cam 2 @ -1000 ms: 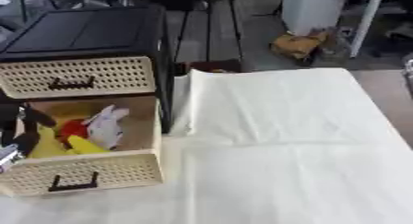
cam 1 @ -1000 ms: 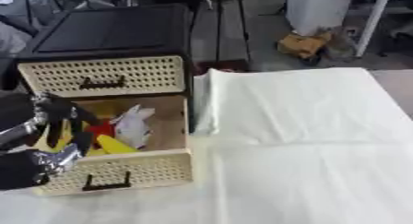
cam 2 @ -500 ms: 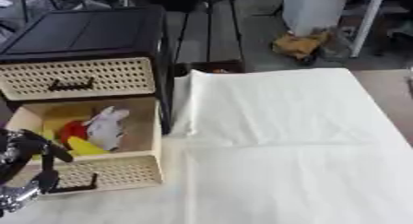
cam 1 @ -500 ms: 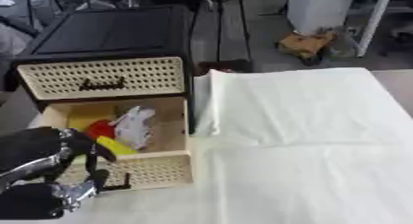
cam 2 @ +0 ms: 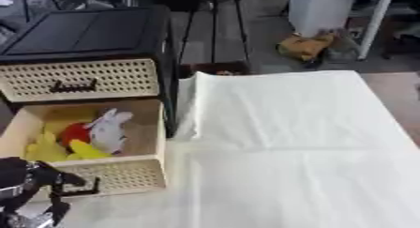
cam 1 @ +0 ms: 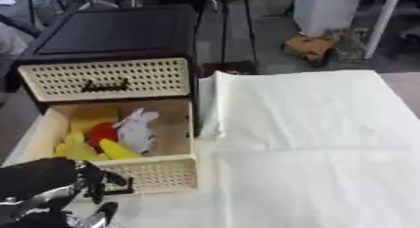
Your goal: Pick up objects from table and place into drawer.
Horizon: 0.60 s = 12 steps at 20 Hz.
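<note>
The left hand [cam 1: 49,189] is seen at the open drawer [cam 1: 156,175] front, fingers curled by its black handle [cam 1: 115,190], whether grasping it cannot be told; yellow, red and white objects [cam 1: 111,138] are held in the drawer just beyond the hand; the white-clothed table [cam 1: 311,152] lies to its right.

A workshop or lab. At 12 o'clock beyond the cloth-covered table [cam 1: 328,142] lies a bare grey floor [cam 1: 262,44] with black tripod legs [cam 1: 220,11], a white upright unit [cam 1: 324,9], a white post [cam 1: 382,16] and brown clutter [cam 1: 316,46].
</note>
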Each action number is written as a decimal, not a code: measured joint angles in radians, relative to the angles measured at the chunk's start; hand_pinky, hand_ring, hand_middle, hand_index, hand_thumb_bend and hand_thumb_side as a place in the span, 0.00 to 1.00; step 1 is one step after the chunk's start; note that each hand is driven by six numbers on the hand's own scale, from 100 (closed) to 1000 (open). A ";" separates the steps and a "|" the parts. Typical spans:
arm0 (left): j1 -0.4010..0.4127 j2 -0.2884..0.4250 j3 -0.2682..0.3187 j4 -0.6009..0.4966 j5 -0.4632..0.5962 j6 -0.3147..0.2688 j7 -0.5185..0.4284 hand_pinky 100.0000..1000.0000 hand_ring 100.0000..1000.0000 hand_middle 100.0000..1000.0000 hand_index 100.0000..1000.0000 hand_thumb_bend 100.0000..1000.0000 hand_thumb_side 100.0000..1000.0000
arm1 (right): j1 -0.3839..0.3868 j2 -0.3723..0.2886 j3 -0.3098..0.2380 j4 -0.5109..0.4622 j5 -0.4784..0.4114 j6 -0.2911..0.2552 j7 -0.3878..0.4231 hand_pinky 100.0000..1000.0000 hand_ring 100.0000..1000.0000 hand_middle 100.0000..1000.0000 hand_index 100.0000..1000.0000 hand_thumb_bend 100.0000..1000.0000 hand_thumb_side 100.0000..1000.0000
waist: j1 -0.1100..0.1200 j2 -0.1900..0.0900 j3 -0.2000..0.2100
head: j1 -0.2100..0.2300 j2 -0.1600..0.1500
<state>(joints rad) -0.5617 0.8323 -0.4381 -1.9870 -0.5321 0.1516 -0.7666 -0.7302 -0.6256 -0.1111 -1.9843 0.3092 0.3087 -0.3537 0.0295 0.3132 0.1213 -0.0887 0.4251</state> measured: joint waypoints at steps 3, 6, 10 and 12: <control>0.009 -0.001 -0.010 0.000 -0.015 0.023 -0.029 0.00 0.20 0.66 0.92 0.00 1.00 | 0.000 0.005 -0.001 0.000 -0.003 0.002 -0.002 0.36 0.46 0.39 0.62 0.00 0.89 | 0.000 0.001 -0.001 | 0.002 -0.005; 0.020 -0.002 -0.014 0.000 -0.023 0.050 -0.054 0.01 0.21 0.70 0.92 0.00 1.00 | 0.001 0.005 -0.002 0.000 -0.004 0.004 -0.008 0.36 0.45 0.39 0.62 0.00 0.89 | 0.000 0.001 -0.004 | 0.005 -0.007; 0.035 -0.005 -0.015 0.000 -0.037 0.087 -0.072 0.04 0.27 0.73 0.92 0.00 1.00 | 0.002 0.005 -0.006 0.000 -0.008 0.005 -0.018 0.36 0.45 0.39 0.61 0.00 0.89 | 0.000 0.001 -0.005 | 0.008 -0.008; 0.043 -0.005 -0.014 0.000 -0.049 0.101 -0.076 0.06 0.30 0.76 0.95 0.00 1.00 | 0.005 0.005 -0.006 0.000 -0.012 0.005 -0.022 0.36 0.45 0.39 0.61 0.00 0.89 | -0.001 0.001 -0.005 | 0.008 -0.011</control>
<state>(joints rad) -0.5188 0.8272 -0.4525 -1.9870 -0.5814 0.2522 -0.8426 -0.7249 -0.6202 -0.1176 -1.9843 0.2972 0.3133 -0.3754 0.0288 0.3146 0.1166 -0.0810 0.4143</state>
